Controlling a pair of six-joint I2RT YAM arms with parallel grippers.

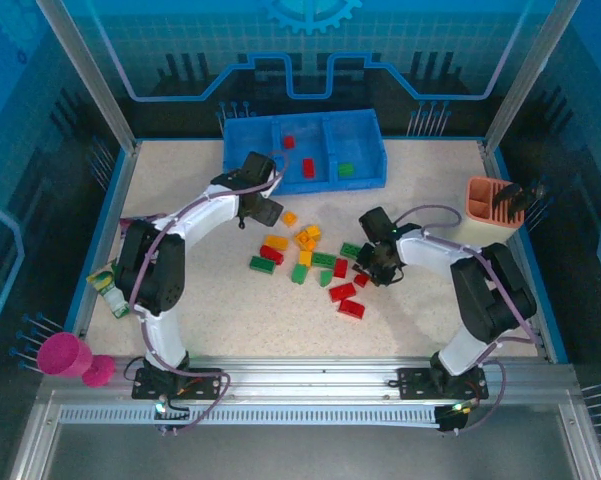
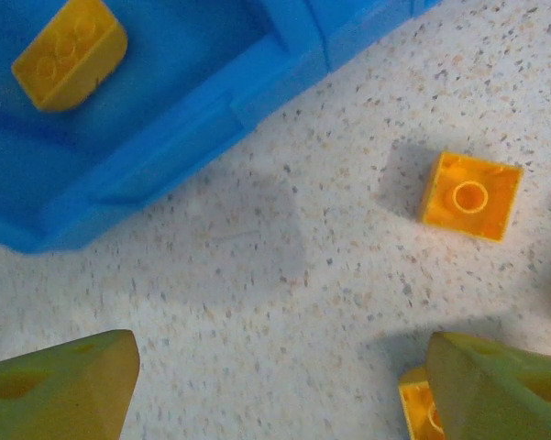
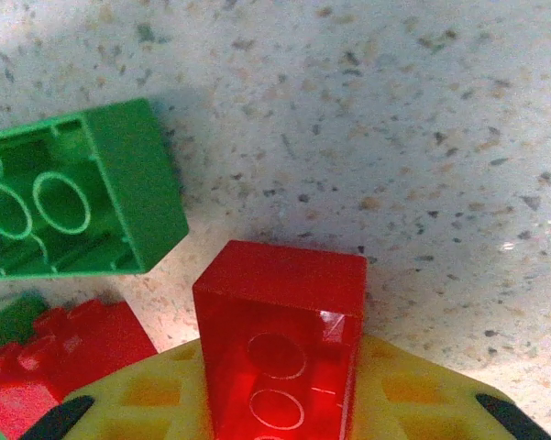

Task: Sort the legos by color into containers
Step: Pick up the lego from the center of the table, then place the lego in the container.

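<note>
Jaws of the right claw (image 3: 280, 403) are drawn in on a red studded plastic brick (image 3: 280, 321). It sits between the yellow finger pads (image 3: 413, 394), its far end tipped toward the speckled tabletop (image 3: 394, 137). Just to its left a green plastic brick (image 3: 73, 192) lies hollow side up, and below that a single red brick (image 3: 64, 353) lies beside the pad. From above, this claw (image 1: 377, 265) is low over the right side of the loose legos (image 1: 320, 262), a scatter of red, green and orange-yellow pieces in the middle of the table.

The left claw (image 2: 275, 394) stands wide apart, with only bare table between its olive-yellow fingertips (image 2: 60, 385). An orange-yellow square brick (image 2: 470, 195) lies ahead of the right fingertip, and a second orange-yellow piece (image 2: 414, 403) is partly hidden behind that fingertip. Beyond, the corner of the wide, low blue plastic tray (image 2: 192, 119) holds one orange-yellow rounded brick (image 2: 69, 50). Seen from above, the left claw (image 1: 265, 210) hangs just in front of the tray (image 1: 232, 160), near its left compartment. The middle compartment holds two red bricks (image 1: 308, 167), the right one a green brick (image 1: 346, 169). An orange-pink slotted holder (image 1: 490, 203) stands at the table's right edge.
</note>
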